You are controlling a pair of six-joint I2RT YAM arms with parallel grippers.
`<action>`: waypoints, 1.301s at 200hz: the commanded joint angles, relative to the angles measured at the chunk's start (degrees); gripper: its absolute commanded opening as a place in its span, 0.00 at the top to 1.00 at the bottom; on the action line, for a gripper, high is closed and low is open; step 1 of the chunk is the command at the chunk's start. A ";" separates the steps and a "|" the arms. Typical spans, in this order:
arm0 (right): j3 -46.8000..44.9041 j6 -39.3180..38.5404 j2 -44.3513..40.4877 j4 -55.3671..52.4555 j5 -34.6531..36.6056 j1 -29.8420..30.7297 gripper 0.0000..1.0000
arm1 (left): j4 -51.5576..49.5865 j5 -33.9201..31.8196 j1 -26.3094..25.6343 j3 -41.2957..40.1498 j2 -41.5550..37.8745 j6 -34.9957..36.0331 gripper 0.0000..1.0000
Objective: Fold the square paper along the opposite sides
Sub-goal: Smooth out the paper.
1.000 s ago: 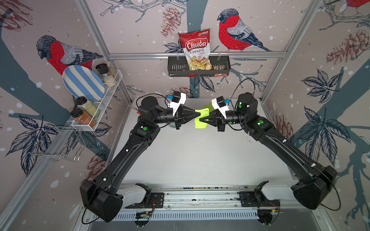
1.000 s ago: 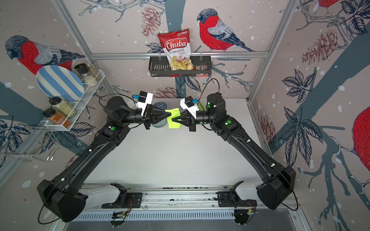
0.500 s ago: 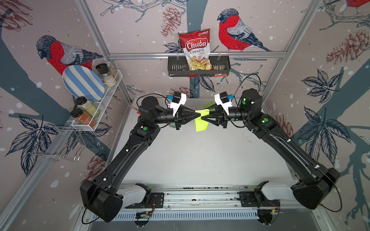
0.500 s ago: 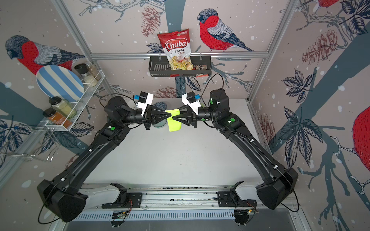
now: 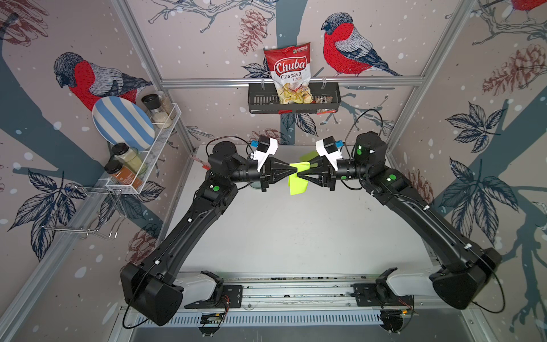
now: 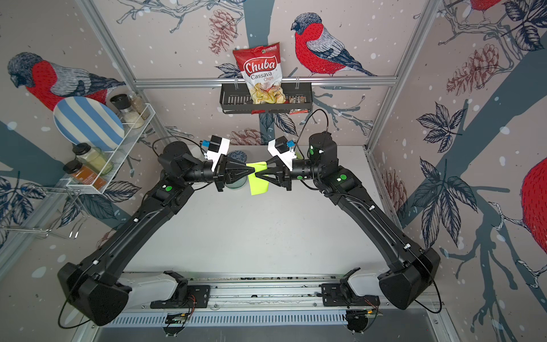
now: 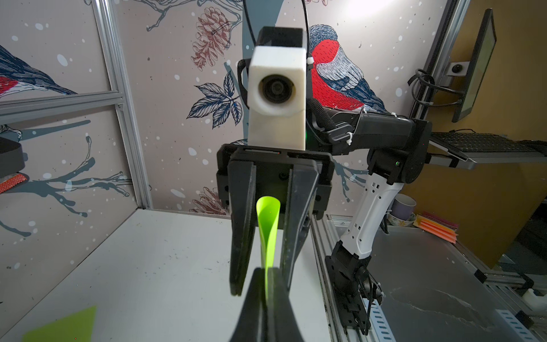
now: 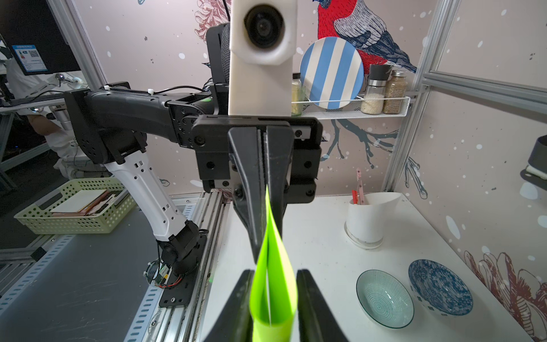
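Your left gripper (image 5: 295,171) pinches the lime-green square paper (image 5: 297,185) edge-to-edge; right gripper (image 5: 304,170) straddles its loop, narrowly parted, contact unclear.

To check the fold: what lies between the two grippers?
The green paper, bent into a loop: the left gripper is shut on its edges, the loop sits inside the open right gripper. Both wrist views show it.

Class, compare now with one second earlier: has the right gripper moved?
Yes. The right gripper has shifted slightly toward the back, nearer the black wall basket.
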 commanded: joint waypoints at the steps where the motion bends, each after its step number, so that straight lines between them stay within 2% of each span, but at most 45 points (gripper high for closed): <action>1: 0.30 -1.16 -0.23 0.09 -1.15 0.01 0.73 | -0.37 -0.49 0.14 0.64 0.25 1.27 1.00; 39: 0.23 -1.32 -0.10 -0.10 -1.14 0.09 0.89 | -0.64 -0.55 0.14 0.64 -0.02 1.65 1.00; 57: 0.16 -1.47 -0.20 -0.10 -1.05 0.09 1.00 | -1.13 -0.85 0.14 0.71 -0.05 2.06 1.00; 106: -0.26 -2.46 -1.23 -0.67 0.24 0.06 1.00 | -3.45 -1.88 0.14 1.09 -0.27 3.86 1.00; 119: -0.22 -2.31 -1.36 -0.58 0.53 0.01 0.84 | -3.33 -1.66 0.12 1.14 -0.30 3.73 1.00; 127: -0.21 -2.33 -1.38 -0.49 0.59 -0.08 0.78 | -3.32 -1.52 0.14 1.15 -0.31 3.68 1.00; 147: -0.06 -2.02 -1.25 -0.07 0.59 -0.14 0.72 | -2.77 -1.06 0.10 0.99 -0.32 3.29 1.00; 205: 0.83 -1.55 0.08 0.39 0.24 -0.19 0.72 | -2.32 -0.49 0.14 0.64 -0.47 3.06 1.00; 260: 1.81 -1.83 0.92 -0.25 0.19 -0.22 0.77 | -2.05 0.37 0.12 -0.16 -1.03 3.58 1.00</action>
